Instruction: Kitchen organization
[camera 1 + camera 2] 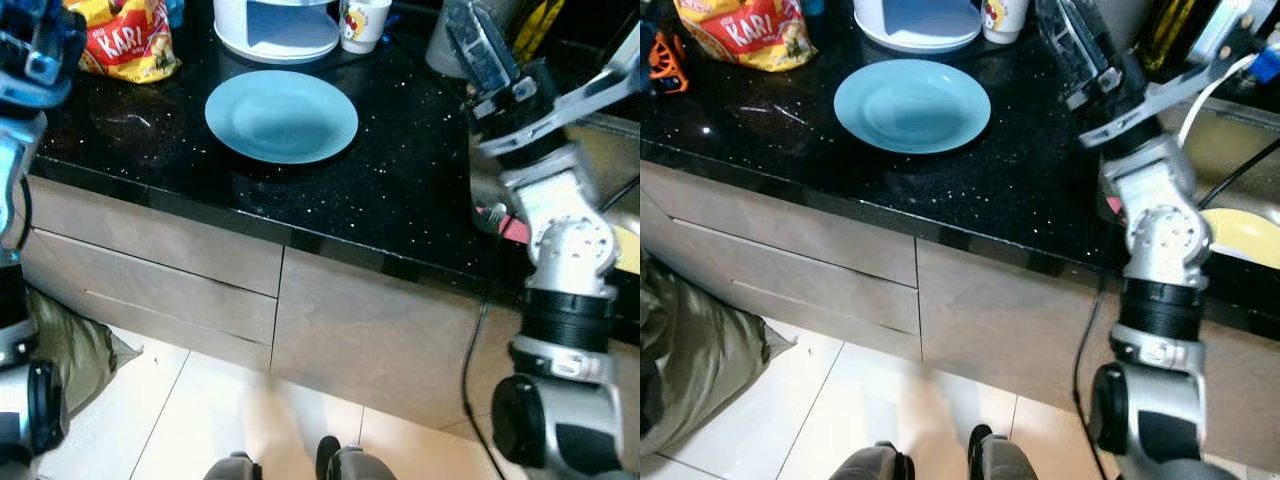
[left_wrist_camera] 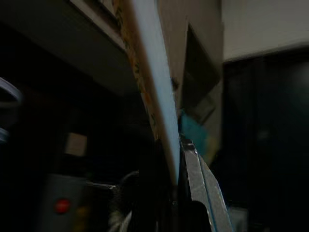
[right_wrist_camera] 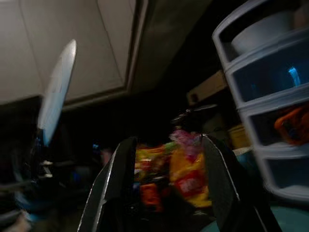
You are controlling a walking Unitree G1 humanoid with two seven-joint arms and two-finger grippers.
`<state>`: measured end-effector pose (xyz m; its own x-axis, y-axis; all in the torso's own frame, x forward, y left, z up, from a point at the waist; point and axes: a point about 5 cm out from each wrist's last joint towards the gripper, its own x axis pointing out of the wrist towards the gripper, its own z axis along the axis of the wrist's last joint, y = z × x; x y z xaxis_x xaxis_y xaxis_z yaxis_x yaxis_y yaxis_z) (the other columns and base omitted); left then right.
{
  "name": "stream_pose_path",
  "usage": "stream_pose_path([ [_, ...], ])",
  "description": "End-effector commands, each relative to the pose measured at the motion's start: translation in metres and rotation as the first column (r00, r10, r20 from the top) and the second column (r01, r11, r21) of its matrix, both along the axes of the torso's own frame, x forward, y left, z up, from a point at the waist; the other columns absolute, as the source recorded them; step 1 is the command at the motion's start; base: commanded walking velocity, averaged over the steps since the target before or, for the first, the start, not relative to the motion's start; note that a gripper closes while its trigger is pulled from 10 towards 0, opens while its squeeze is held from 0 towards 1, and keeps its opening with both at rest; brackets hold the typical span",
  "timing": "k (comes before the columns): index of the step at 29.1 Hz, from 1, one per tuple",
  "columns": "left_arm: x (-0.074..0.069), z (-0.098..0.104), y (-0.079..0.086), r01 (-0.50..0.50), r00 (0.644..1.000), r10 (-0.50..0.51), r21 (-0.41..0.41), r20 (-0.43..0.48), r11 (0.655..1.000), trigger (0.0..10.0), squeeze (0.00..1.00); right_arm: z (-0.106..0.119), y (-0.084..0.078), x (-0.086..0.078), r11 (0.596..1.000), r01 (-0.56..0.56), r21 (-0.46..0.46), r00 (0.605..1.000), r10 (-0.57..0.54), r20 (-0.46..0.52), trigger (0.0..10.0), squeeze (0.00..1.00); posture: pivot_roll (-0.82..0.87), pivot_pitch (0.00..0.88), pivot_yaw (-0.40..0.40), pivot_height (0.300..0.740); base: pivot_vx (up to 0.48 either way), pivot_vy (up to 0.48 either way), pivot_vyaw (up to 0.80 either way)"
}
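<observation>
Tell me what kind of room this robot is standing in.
Most likely a home kitchen. A blue plate sits on a black speckled counter above wooden drawers, with a snack bag and a mug at the back, and white plastic storage drawers nearby.

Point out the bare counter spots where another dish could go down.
Bare black counter lies between the blue plate and the right tool, and in front of the plate to the counter edge. A smaller patch sits between the snack bag and the plate. The back, by the mug, is crowded.
</observation>
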<state>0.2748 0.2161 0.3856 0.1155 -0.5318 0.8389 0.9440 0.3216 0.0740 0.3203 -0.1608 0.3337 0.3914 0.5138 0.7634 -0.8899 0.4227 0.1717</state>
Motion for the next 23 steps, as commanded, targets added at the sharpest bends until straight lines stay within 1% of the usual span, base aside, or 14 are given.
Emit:
stream_pose_path([
  [1, -0.004, -0.005, -0.003, 0.056, 0.998, -0.057, -0.033, -0.025, 0.998, 10.0, 0.00, -0.003, 0.007, -0.005, 0.999, -0.036, 0.028, 0.999, 0.037, -0.013, 10.0, 0.00, 0.11, 0.110, -0.051, 0.740, 0.000, 0.000, 0.00],
  [5, 0.001, -0.027, -0.007, 0.138, 0.981, -0.148, -0.078, -0.127, 0.987, 10.0, 0.00, -0.012, 0.023, -0.009, 0.989, -0.104, 0.103, 0.992, 0.110, -0.062, 10.0, 0.00, 0.11, 0.112, -0.045, 0.740, 0.000, 0.000, 0.00],
  [6, 0.002, -0.043, -0.013, 0.227, 0.944, -0.252, -0.132, -0.212, 0.965, 10.0, 0.00, -0.016, 0.029, -0.013, 0.975, -0.156, 0.158, 0.982, 0.171, -0.085, 10.0, 0.00, 0.11, 0.113, -0.042, 0.740, 0.000, 0.000, 0.00],
  [7, 0.002, -0.049, -0.016, 0.252, 0.931, -0.278, -0.138, -0.235, 0.958, 10.0, 0.00, -0.016, 0.031, -0.014, 0.969, -0.173, 0.174, 0.978, 0.190, -0.090, 10.0, 0.00, 0.10, 0.112, -0.039, 0.740, 0.000, 0.000, 0.00],
  [10, 0.006, -0.072, -0.033, 0.300, 0.887, -0.311, -0.087, -0.341, 0.950, 10.0, 0.00, -0.020, 0.038, -0.020, 0.952, -0.231, 0.202, 0.964, 0.252, -0.088, 10.0, 0.00, 0.11, 0.111, -0.038, 0.740, 0.000, 0.000, 0.00],
  [11, 0.006, -0.072, -0.033, 0.300, 0.887, -0.311, -0.087, -0.341, 0.950, 10.0, 0.00, -0.020, 0.038, -0.020, 0.952, -0.231, 0.202, 0.964, 0.252, -0.088, 10.0, 0.00, 0.11, 0.111, -0.038, 0.740, 0.000, 0.000, 0.00],
  [12, 0.008, -0.080, -0.039, 0.309, 0.872, -0.317, -0.083, -0.373, 0.947, 10.0, 0.00, -0.023, 0.043, -0.022, 0.948, -0.246, 0.204, 0.959, 0.268, -0.090, 10.0, 0.24, 0.10, 0.109, -0.035, 0.740, 0.000, 0.000, 0.00],
  [13, 0.010, -0.087, -0.044, 0.318, 0.858, -0.324, -0.083, -0.398, 0.944, 10.0, 0.00, -0.025, 0.047, -0.023, 0.944, -0.260, 0.203, 0.955, 0.282, -0.091, 10.0, 0.85, 0.10, 0.108, -0.034, 0.740, 0.000, 0.000, 0.00],
  [15, 0.011, -0.090, -0.047, 0.324, 0.850, -0.329, -0.084, -0.412, 0.942, 10.0, 0.00, -0.026, 0.050, -0.025, 0.942, -0.268, 0.205, 0.952, 0.291, -0.094, 10.0, 0.85, 0.10, 0.108, -0.034, 0.740, 0.000, 0.000, 0.00],
  [16, 0.010, -0.095, -0.051, 0.335, 0.841, -0.337, -0.080, -0.422, 0.939, 10.0, 0.00, -0.028, 0.053, -0.025, 0.940, -0.272, 0.208, 0.949, 0.298, -0.103, 10.0, 1.00, 0.10, 0.108, -0.032, 0.740, 0.000, 0.000, 0.00],
  [20, 0.007, -0.100, -0.062, 0.380, 0.814, -0.379, -0.091, -0.439, 0.921, 10.0, 0.00, -0.034, 0.061, -0.030, 0.932, -0.300, 0.204, 0.935, 0.329, -0.130, 10.0, 1.00, 0.10, 0.104, -0.033, 0.740, 0.000, 0.000, 0.00],
  [21, 0.005, -0.101, -0.065, 0.403, 0.804, -0.402, -0.095, -0.438, 0.910, 10.0, 0.00, -0.036, 0.066, -0.032, 0.931, -0.313, 0.187, 0.928, 0.341, -0.146, 10.0, 0.90, 0.10, 0.102, -0.031, 0.740, 0.000, 0.000, 0.00],
  [22, 0.002, -0.103, -0.069, 0.429, 0.795, -0.424, -0.091, -0.435, 0.898, 10.0, 0.00, -0.040, 0.072, -0.035, 0.930, -0.332, 0.158, 0.920, 0.356, -0.165, 10.0, 0.47, 0.10, 0.099, -0.032, 0.740, 0.000, 0.000, 0.00],
  [23, 0.002, -0.103, -0.069, 0.429, 0.795, -0.424, -0.091, -0.435, 0.898, 10.0, 0.00, -0.040, 0.072, -0.035, 0.930, -0.332, 0.158, 0.920, 0.356, -0.165, 10.0, 0.47, 0.10, 0.099, -0.032, 0.740, 0.000, 0.000, 0.00],
])
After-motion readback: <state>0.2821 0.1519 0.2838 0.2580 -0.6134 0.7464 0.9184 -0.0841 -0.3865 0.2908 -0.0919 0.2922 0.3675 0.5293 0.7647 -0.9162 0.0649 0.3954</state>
